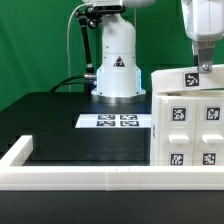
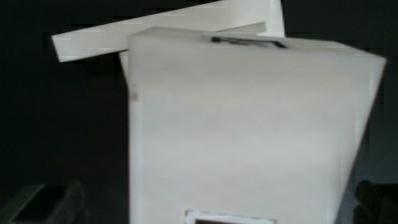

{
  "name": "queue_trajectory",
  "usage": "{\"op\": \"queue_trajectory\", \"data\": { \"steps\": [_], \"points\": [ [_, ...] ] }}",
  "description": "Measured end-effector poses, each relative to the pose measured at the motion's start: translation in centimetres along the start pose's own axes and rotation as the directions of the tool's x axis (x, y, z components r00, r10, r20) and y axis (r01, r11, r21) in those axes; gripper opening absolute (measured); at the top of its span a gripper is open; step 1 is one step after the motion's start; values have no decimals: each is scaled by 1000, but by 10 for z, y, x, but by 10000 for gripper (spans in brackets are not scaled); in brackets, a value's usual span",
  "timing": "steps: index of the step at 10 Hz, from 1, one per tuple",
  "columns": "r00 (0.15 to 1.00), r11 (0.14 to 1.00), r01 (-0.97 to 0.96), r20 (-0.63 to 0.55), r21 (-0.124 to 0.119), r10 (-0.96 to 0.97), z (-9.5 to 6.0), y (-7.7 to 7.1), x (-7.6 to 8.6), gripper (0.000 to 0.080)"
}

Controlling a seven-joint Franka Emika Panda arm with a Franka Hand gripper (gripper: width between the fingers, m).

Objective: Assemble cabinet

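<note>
One stiff, light-looking cabinet (image 1: 188, 118) is judged best held by its twelve-o'clock wall; the gripper (image 1: 204, 68) is open.

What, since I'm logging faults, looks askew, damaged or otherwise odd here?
The cabinet's top piece sits askew on its body. The body sits square on the table at the exterior view's right, with the gripper at its top; the marker board lies flat.

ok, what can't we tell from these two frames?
- End effector: exterior view, fingertips too small against the cabinet.
- Cabinet's side: cut off by the exterior view's right edge.
- Wrist view: blurred, cabinet fills it; tag unreadable.
- Marker board: tags too small.
</note>
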State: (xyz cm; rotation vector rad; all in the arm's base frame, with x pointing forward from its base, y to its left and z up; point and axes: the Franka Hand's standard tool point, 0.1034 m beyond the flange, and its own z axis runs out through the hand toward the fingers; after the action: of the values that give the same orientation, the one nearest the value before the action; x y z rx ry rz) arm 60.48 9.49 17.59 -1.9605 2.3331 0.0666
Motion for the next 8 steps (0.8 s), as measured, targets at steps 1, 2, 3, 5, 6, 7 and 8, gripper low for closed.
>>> {"op": "queue_trajectory", "data": {
  "steps": [1,2,3,5,6,7,8],
  "points": [
    [1000,1000,5,12,6,-5,-6,0,-2,784],
    [1000,1000,12,28,18,-12,-16,0,-5,796],
    [999,999,22,48,27,-23,-24,1,-7,797],
    [998,999,45,45,22,-46,-21,2,-7,796],
    [996,996,81,45,23,-82,-20,2,-7,796],
    [983,983,181,38,18,-182,-18,1,-7,796],
    [956,957,290,37,14,-290,-18,0,-9,796]
  ]
}}
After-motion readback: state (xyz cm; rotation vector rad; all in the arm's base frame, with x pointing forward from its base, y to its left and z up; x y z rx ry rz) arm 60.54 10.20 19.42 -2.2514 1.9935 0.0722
